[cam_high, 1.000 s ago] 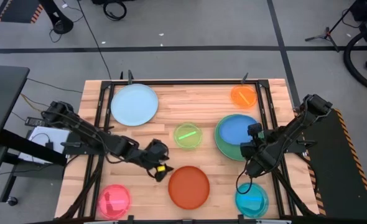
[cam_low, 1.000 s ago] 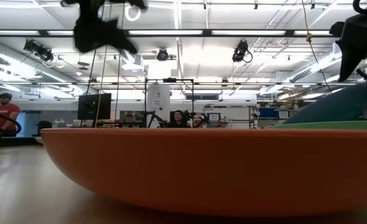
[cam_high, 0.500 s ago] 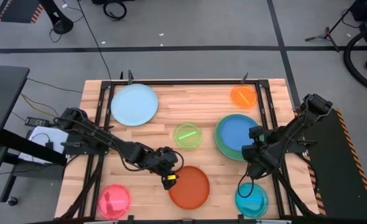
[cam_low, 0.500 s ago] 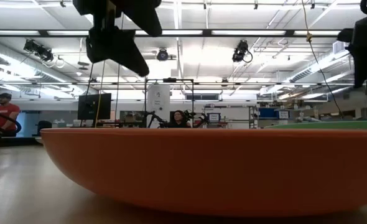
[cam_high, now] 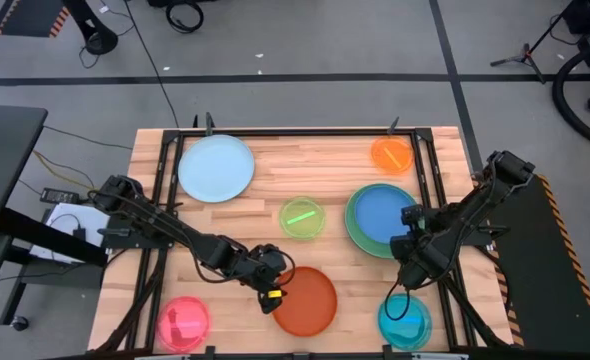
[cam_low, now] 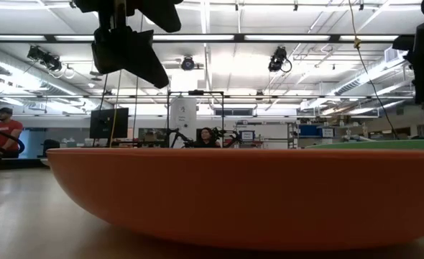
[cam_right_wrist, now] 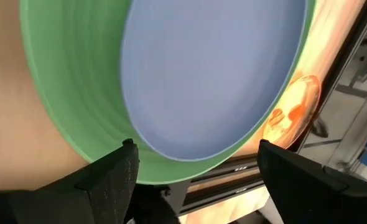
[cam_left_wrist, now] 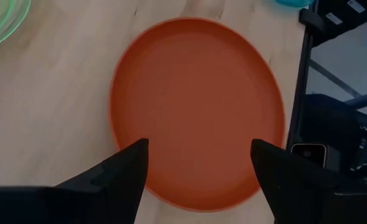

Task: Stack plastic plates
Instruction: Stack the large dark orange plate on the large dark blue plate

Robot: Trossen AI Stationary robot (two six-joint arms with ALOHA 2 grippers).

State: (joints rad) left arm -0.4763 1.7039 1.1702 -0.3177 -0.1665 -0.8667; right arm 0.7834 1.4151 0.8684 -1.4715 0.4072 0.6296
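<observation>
My left gripper (cam_high: 272,287) (cam_left_wrist: 199,149) is open above the left edge of the red-orange plate (cam_high: 305,301) (cam_left_wrist: 196,109) (cam_low: 248,194), which lies flat on the table, and hangs clear of it in the low view (cam_low: 129,54). My right gripper (cam_high: 411,224) (cam_right_wrist: 196,149) is open above the near right rim of the blue plate (cam_high: 381,212) (cam_right_wrist: 214,68). That plate lies in a green plate (cam_high: 355,232) (cam_right_wrist: 65,118). The light blue plate (cam_high: 216,168), the small orange (cam_high: 392,154), lime (cam_high: 301,217), pink (cam_high: 184,323) and cyan (cam_high: 405,321) plates lie apart on the table.
A black metal frame (cam_high: 160,190) runs along the table's left and right sides. Bare wood (cam_high: 315,165) shows between the light blue and small orange plates. In the low view a person in red (cam_low: 7,133) stands far back in the room.
My left gripper has moved toward the table's near right, from beside the red-orange plate to over its left edge. The blue plate, tilted up in the low view a second ago, now lies flat on the green one, and my right gripper has drawn slightly toward the near edge.
</observation>
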